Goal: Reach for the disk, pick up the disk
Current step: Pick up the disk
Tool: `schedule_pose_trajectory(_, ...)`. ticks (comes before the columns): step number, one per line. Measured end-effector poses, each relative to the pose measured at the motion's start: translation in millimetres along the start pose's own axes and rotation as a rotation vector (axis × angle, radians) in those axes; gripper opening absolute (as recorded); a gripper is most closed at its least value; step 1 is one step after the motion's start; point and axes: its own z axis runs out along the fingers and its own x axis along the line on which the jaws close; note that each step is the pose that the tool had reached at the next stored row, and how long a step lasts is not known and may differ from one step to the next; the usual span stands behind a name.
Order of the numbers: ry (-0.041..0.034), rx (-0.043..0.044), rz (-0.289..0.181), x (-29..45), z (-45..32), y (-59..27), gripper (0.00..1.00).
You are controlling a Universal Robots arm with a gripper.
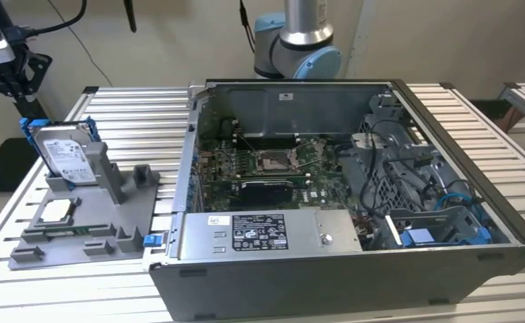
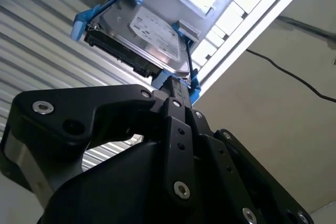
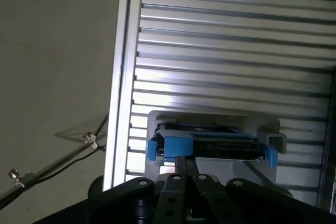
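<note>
Now, from where I stand in the room, the matter turns on one relation. The disk (image 1: 65, 153) lies just below the end effector (image 3: 185, 163) and a little toward the exterior view's right of it. The two are near but apart, with no contact that I can see. In the exterior view the end effector hangs in the upper left of the frame, pointing downward. The disk is under it at the left of the frame, well apart from the open computer case (image 1: 353, 202) that takes the middle and the right. The disk does not lie flat. It stands on one short end in a grey holder (image 1: 110, 222) on the slatted desk (image 1: 505, 155) and leans back a little, so its long axis runs upward and its upper short end faces the end effector. In both wrist views the fingers (image 2: 176, 95) appear pressed together into one narrow dark bar, and they pinch nothing; I judge it so because no gap shows between them. In the first wrist view the disk is seen almost edge-on, a thin dark body with a blue corner at each end. As for its look, it is a flat rectangular silver drive with a white printed label on the broad face, and a bright blue plastic bracket (image 2: 79, 24) goes around its sides.
</note>
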Motion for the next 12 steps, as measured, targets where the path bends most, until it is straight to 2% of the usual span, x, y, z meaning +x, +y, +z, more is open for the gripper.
schedule_pose_trajectory(12, 0.0075, 0.0001, -0.215, 0.0, 0.0, 0.0, 0.00)
